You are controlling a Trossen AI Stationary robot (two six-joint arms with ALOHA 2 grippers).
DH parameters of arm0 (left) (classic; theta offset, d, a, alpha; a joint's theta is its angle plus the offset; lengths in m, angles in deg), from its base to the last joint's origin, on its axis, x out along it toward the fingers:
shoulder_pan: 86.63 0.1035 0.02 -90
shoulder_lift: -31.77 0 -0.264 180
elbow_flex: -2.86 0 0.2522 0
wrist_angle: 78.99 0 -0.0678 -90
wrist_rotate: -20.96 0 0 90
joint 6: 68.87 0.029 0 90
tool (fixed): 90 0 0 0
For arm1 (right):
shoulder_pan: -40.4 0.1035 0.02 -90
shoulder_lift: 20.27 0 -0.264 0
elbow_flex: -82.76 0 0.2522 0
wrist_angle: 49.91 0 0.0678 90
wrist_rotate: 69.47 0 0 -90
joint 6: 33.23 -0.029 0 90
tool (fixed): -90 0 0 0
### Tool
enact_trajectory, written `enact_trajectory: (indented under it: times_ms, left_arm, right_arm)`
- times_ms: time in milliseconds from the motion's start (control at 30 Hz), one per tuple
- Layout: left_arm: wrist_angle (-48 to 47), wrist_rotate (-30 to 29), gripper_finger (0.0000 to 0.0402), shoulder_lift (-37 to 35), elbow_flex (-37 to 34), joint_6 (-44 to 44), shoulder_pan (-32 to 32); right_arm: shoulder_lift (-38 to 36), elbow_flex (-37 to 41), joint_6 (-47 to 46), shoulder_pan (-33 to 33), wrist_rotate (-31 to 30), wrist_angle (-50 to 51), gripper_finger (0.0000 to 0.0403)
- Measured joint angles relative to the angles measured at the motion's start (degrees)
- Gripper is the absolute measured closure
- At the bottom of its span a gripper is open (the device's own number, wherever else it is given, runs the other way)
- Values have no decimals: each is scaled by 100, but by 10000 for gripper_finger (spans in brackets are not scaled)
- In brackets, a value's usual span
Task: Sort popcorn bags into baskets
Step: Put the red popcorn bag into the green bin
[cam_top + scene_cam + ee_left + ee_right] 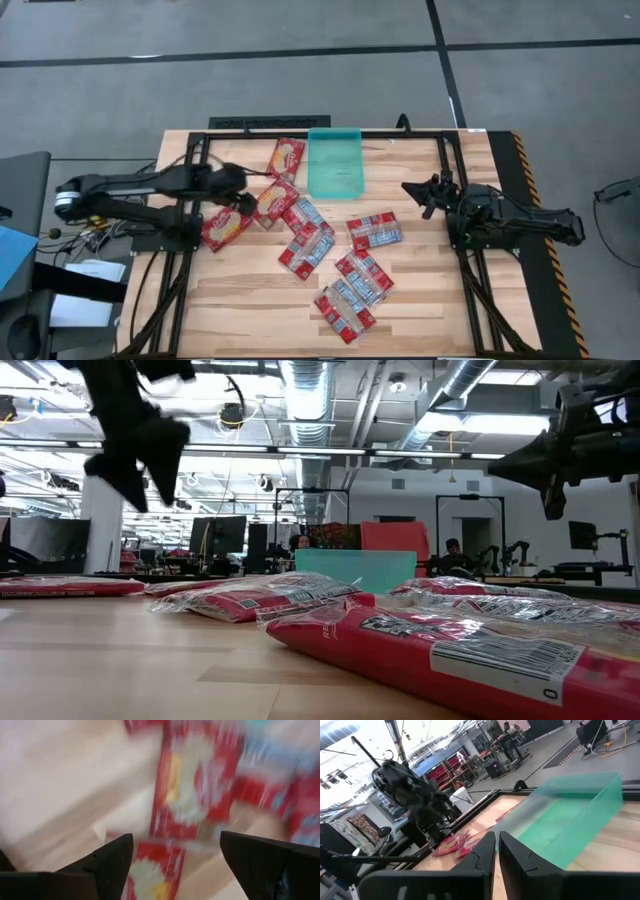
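You have bare table (250, 300) along the near left edge. Scattered popcorn bags (320, 245) clutter the middle, and the left gripper (243, 192) hangs over those left of the basket (334, 165).

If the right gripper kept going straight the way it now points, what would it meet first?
Most likely the left arm, if anything: the right gripper, fingers nearly together, points about level, above the teal basket's walls. It is well above the table.
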Motion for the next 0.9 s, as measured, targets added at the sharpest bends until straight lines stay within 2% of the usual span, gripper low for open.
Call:
enact_trajectory:
  times_ms: [67, 167, 333, 467, 667, 900]
  left_arm:
    - [-162, 396, 114, 350, -108, 250, 255]
    - [-335, 546, 114, 593, -220, 602, 602]
    - [-473, 854, 114, 574, -240, 1075, 1087]
    - [-823, 856, 114, 553, -255, 1345, 1441]
    - [-537, 1301, 114, 589, -714, 1433, 1921]
    - [62, 1661, 114, 600, -1271, 1360, 2116]
  right_arm:
    - [0, 0, 0, -27, 0, 0, 350]
    - [0, 0, -1, -20, 8, 0, 349]
    - [0, 0, -65, -20, 11, -2, 349]
    - [0, 0, -63, -18, 11, 0, 349]
    - [0, 0, -62, -18, 14, 2, 349]
    - [1, 2, -60, -18, 15, 4, 349]
